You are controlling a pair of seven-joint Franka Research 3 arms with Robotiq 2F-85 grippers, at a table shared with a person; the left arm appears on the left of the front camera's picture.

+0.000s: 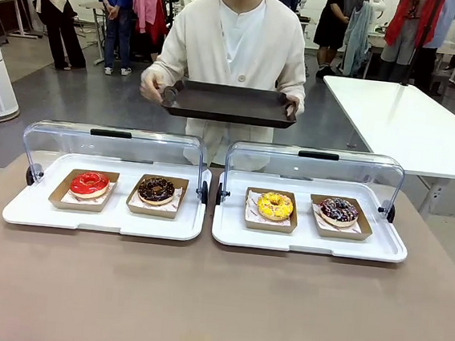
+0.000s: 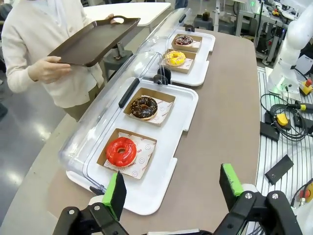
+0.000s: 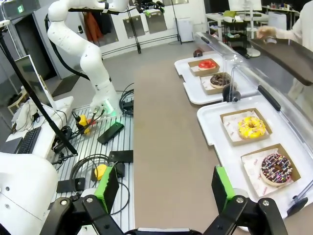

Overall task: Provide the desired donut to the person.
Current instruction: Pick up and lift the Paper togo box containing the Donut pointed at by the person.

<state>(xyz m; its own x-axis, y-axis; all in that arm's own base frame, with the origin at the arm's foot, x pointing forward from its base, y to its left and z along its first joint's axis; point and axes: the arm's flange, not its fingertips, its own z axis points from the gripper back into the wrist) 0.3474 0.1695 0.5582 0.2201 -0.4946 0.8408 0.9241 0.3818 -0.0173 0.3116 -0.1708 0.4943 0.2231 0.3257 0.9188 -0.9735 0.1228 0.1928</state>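
Four donuts sit in cardboard trays on two white display trays with raised clear lids: a red donut (image 1: 89, 183) (image 2: 121, 151) (image 3: 207, 64), a chocolate donut (image 1: 156, 189) (image 2: 143, 107) (image 3: 220, 79), a yellow donut (image 1: 275, 205) (image 2: 175, 58) (image 3: 251, 127) and a dark sprinkled donut (image 1: 338, 209) (image 2: 184, 39) (image 3: 276, 168). The person (image 1: 237, 38) in a cream cardigan stands behind them, holding a dark serving tray (image 1: 228, 103) (image 2: 93, 41) with both hands. My left gripper (image 2: 172, 188) hangs open above the table edge near the red donut. My right gripper (image 3: 164, 188) hangs open over the table, right of the sprinkled donut.
The left white display tray (image 1: 30, 212) and the right one (image 1: 309, 241) lie side by side on the brown table (image 1: 215, 298). A white table (image 1: 409, 123) stands at the back right. Cables and small devices (image 3: 98, 161) lie on the ribbed platform beside the arm bases.
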